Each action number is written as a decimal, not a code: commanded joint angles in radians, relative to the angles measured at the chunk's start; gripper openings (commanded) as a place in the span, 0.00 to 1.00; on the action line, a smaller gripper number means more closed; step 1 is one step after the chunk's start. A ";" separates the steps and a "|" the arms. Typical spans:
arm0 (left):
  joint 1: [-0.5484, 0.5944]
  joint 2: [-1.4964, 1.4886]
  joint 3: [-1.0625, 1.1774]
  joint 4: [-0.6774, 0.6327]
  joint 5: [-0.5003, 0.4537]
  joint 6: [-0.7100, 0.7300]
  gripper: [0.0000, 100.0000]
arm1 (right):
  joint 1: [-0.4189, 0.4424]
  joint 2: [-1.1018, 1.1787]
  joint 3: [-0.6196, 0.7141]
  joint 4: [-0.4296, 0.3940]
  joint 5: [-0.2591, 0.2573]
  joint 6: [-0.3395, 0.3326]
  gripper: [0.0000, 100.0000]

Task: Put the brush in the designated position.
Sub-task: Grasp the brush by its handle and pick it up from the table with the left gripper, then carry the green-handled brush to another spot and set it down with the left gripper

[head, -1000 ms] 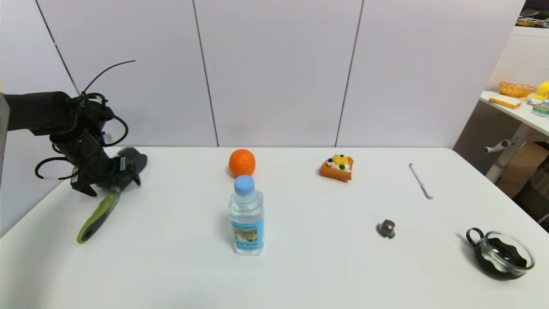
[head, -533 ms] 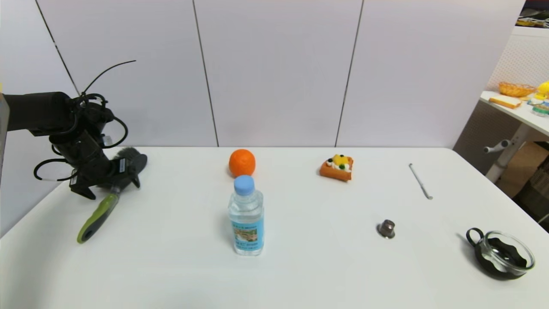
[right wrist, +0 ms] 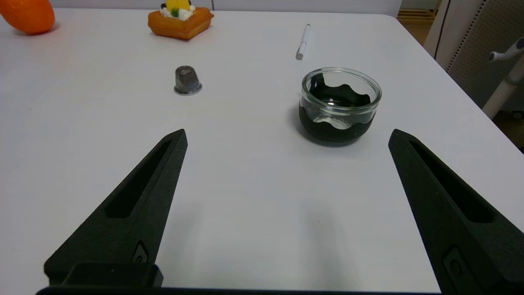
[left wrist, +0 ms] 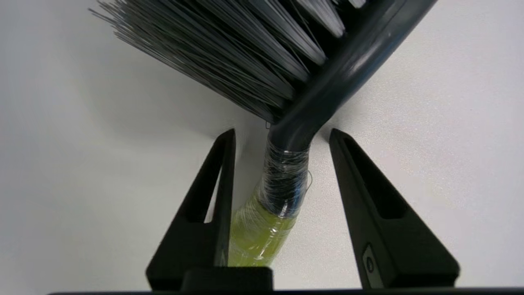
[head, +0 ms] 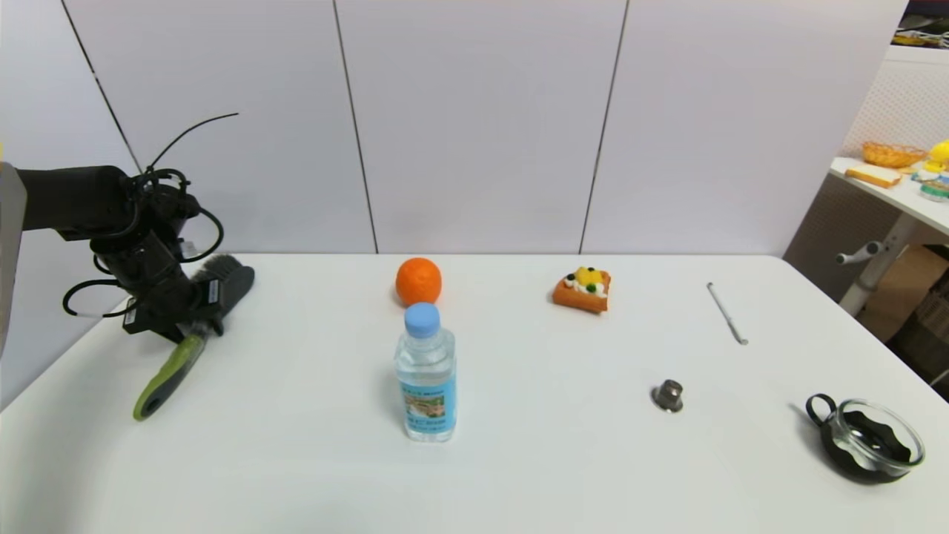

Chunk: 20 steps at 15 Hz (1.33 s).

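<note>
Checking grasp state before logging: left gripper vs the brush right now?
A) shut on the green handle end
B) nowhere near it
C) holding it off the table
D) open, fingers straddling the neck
D: in the left wrist view the left gripper is open, its fingers either side of the brush neck.

The left end effector (head: 194, 315) hides the neck of the brush (head: 169, 374).
</note>
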 commanded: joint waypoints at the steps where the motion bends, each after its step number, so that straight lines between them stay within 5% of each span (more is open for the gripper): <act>1: 0.001 -0.013 -0.027 0.008 0.000 0.009 0.00 | 0.000 0.002 0.002 0.000 0.001 -0.001 1.00; 12: -0.070 -0.447 -0.047 0.057 0.014 0.183 0.00 | 0.000 0.002 0.002 0.000 0.001 -0.001 1.00; 16: -0.254 -0.542 -0.033 0.107 0.145 0.152 0.00 | 0.000 0.002 0.002 0.000 0.001 -0.001 1.00; 20: -0.478 -0.627 0.173 0.107 0.166 -0.064 0.00 | 0.000 0.002 0.002 0.000 0.001 -0.001 1.00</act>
